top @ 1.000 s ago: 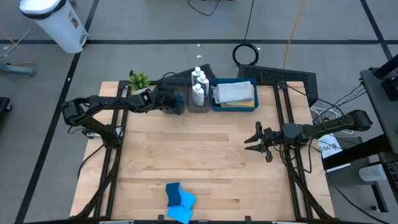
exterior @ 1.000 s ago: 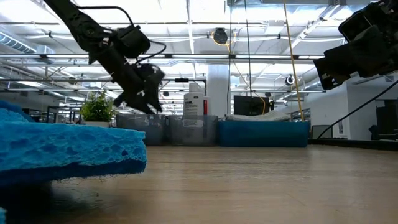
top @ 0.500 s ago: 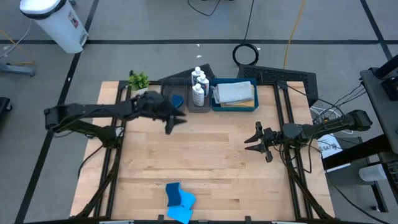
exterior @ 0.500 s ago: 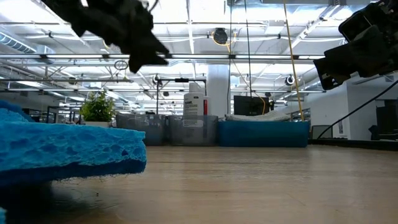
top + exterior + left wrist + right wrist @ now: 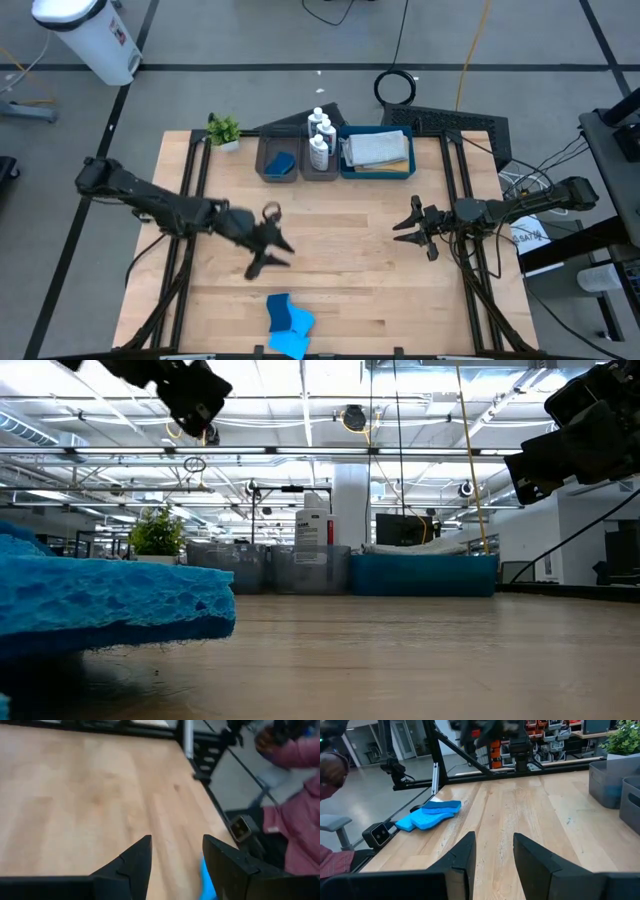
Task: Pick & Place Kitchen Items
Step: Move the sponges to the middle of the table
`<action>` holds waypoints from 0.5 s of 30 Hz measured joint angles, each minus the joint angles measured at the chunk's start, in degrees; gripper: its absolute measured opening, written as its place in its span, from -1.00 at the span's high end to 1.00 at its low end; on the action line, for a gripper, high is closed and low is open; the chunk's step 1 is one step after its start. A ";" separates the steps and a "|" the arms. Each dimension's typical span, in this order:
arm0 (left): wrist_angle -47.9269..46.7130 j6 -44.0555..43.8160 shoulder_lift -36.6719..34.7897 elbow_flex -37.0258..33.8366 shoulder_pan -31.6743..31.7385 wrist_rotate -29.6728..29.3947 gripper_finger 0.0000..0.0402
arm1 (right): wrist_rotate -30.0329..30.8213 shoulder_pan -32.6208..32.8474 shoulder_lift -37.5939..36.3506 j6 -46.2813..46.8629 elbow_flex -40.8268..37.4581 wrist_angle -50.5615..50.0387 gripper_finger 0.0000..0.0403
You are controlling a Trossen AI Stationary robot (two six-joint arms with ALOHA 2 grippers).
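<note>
The left hand (image 5: 268,252) hangs over the middle of the bench (image 5: 340,290), a little left of centre, its fingers (image 5: 135,862) partly open with nothing between them. It points mostly to the right across the bench; at the near edge three blue sponges (image 5: 288,322) lie touching each other, a darker one against two lighter ones; a sliver of blue shows just past the fingers in the left wrist view. In the low view the left hand (image 5: 195,400) sits high up, well clear of the bench top, and a sponge (image 5: 110,605) fills the near left corner. The right hand (image 5: 408,226) waits over the right side of the bench, fingers (image 5: 462,857) apart and empty, facing the sponges (image 5: 430,815) from well away. Along the far edge stand three trays in a row: a grey tray (image 5: 262,165) holding a dark blue sponge (image 5: 281,162), a narrow tray with white bottles (image 5: 319,138), and a blue tray (image 5: 345,168) with a folded grey cloth (image 5: 377,150). A small plant (image 5: 222,129) stands at the far left corner. A person in a pink sleeve (image 5: 295,815) shows beyond the bench.
</note>
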 joint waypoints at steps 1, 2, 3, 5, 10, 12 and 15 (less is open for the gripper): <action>1.09 -0.13 1.41 0.00 -1.99 -0.83 0.10 | 0.00 0.00 0.00 0.00 0.00 0.04 0.50; 2.49 -0.22 2.92 0.00 -4.05 -1.48 0.09 | 0.00 0.00 0.00 0.00 0.00 0.08 0.50; 4.47 -0.33 4.71 0.00 -5.98 -1.71 0.09 | 0.00 -0.02 0.00 0.00 0.00 0.22 0.50; 9.85 0.02 8.94 0.00 -9.79 -1.71 0.10 | 0.00 0.00 -0.02 0.00 0.00 0.47 0.50; 23.40 3.05 20.46 0.02 -17.59 -1.67 0.10 | 0.02 0.00 -0.02 0.02 0.00 0.57 0.50; 26.02 3.43 24.37 0.02 -19.74 -1.68 0.10 | 0.02 0.00 0.00 0.02 -0.02 0.75 0.50; 27.11 1.17 29.04 0.02 -21.42 -1.94 0.10 | 0.02 0.00 0.00 0.02 0.00 0.87 0.50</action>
